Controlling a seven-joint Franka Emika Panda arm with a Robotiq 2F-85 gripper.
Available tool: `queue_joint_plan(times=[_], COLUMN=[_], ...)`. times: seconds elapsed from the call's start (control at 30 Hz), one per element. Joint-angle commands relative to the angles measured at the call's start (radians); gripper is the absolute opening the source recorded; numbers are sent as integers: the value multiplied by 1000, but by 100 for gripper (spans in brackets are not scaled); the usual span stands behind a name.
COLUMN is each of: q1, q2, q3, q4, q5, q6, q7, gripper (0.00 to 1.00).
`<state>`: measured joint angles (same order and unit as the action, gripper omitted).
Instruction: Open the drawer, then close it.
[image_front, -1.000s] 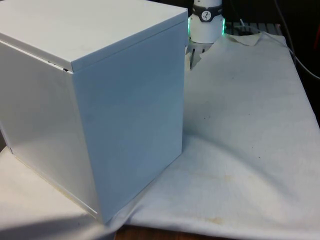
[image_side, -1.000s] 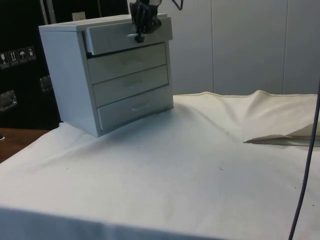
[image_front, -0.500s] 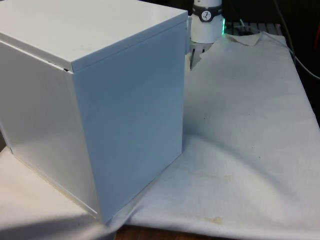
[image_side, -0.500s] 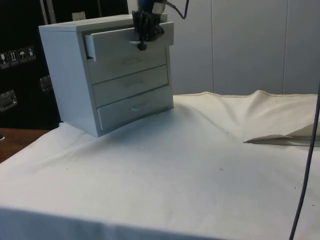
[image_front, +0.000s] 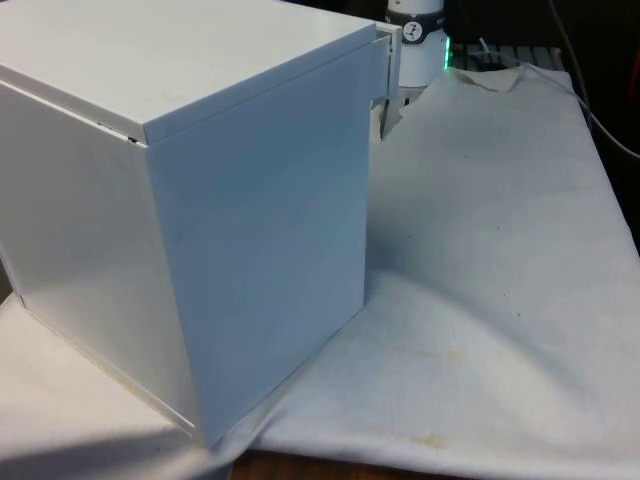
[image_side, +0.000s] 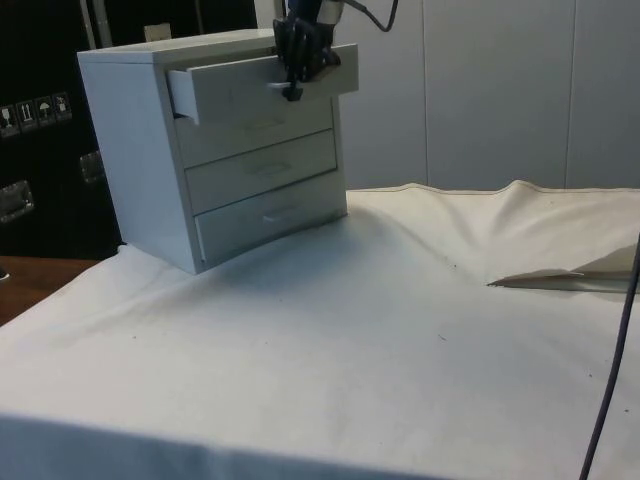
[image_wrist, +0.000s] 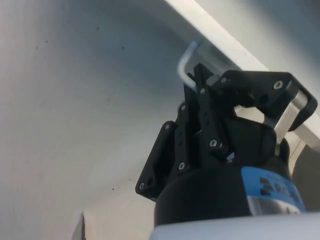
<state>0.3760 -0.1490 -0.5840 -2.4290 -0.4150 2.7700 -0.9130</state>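
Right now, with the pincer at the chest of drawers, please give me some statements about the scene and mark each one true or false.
1. The top drawer of the chest of drawers is pulled partly out. True.
2. The pincer is shut on the handle of the top drawer. True.
3. The bottom drawer stands open. False: it is closed, level with the two drawers above it.
4. The chest lies on its side on the cloth. False: it stands upright.
5. In the front view the chest turns its drawer fronts to the camera. False: plain panels face it.
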Motion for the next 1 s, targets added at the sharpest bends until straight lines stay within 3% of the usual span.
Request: queue_joint_plan(times=[0.0, 0.17, 0.2, 0.23, 0.43, 0.47, 0.5, 0.7, 0.73, 0.77, 0.97], q1=[-9, -9, 0, -10, -10, 0, -10, -11, -1, -11, -13], q2=[-11, -52, -43, -61, -114, -107, -122, -167, -160, -179, -214], q3=[6, 8, 1, 8, 8, 1, 8, 10, 1, 10, 12], q4=[-8, -45, -39, -52, -95, -91, -101, -142, -138, -153, -183], q5=[-25, -36, -15, -39, -53, -36, -56, -70, -53, -74, -85], q6=[-1, -3, 0, -4, -8, -4, -8, -8, -4, -8, -9], q7=[15, 12, 0, 11, 6, 0, 6, 6, 0, 7, 7], gripper=[1, 1, 1, 1, 1, 1, 1, 1, 1, 1, 1])
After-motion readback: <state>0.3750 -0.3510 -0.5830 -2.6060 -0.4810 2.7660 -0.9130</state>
